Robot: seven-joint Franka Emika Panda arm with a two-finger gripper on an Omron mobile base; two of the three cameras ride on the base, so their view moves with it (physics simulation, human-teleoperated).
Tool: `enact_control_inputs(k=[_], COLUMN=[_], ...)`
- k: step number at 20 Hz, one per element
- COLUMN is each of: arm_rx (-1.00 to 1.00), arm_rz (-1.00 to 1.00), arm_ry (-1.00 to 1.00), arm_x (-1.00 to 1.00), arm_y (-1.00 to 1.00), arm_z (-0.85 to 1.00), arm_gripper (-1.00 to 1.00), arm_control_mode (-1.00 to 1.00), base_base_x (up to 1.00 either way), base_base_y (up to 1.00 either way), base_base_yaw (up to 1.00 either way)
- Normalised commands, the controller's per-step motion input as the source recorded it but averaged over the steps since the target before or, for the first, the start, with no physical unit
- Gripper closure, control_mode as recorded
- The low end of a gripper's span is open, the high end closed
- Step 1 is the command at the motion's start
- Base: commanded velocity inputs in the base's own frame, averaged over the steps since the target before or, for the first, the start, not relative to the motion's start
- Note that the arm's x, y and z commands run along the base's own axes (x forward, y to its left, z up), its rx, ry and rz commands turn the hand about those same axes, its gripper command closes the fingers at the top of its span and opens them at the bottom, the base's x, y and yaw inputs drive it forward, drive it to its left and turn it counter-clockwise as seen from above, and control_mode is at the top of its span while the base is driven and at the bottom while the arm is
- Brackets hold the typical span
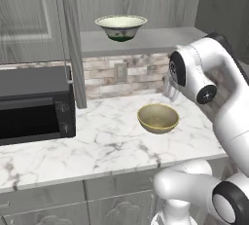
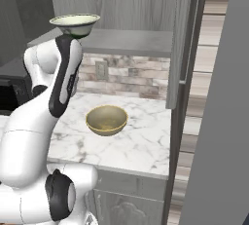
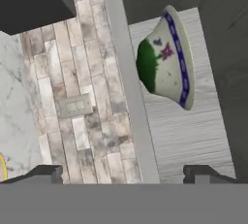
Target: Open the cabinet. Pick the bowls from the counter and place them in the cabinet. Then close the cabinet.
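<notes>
One tan bowl (image 1: 158, 118) beside black microwave (image 1: 35, 104), counter (image 1: 97, 141)

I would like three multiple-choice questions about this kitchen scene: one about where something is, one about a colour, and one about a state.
1. Where is the patterned bowl?
A. on the cabinet shelf
B. on the counter
C. on the microwave

2. What colour is the bowl on the counter?
A. blue
B. tan-olive
C. black

3. How is the cabinet door beside the microwave?
A. shut
B. removed
C. swung open

Answers:
1. A, in both base views the patterned bowl sits on the grey shelf above the brick backsplash.
2. B, the tan-olive bowl rests on the white marble.
3. C, the cabinet door stands edge-on in the left base view, leaving the shelf exposed.
</notes>
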Motion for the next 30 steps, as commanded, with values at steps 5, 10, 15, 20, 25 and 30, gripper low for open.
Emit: enact_control_inputs(k=[5, 10, 15, 20, 25, 30], arm_rx=[0.06, -0.05, 0.0, 0.0, 0.0, 0.0], arm_rz=[-0.17, -0.3, -0.29, -0.19, -0.13, -0.07], arm_ry=[0.59, 0.63, 0.73, 0.7, 0.49, 0.29], arm_x=[-0.15, -0.19, -0.34, -0.37, -0.26, -0.18], arm_y=[0.15, 0.12, 0.01, 0.0, 0.0, 0.0], arm_z=[0.02, 0.04, 0.02, 0.0, 0.01, 0.0], arm_gripper=[-1.0, -1.0, -1.0, -1.0, -1.0, -1.0], arm_control_mode=[-1.0, -1.0, -1.0, -1.0, -1.0, -1.0], base_base_x=[0.0, 0.0, 0.0, 0.0, 0.0, 0.0], base_base_y=[0.0, 0.0, 0.0, 0.0, 0.0, 0.0], base_base_yaw=[0.0, 0.0, 0.0, 0.0, 0.0, 0.0])
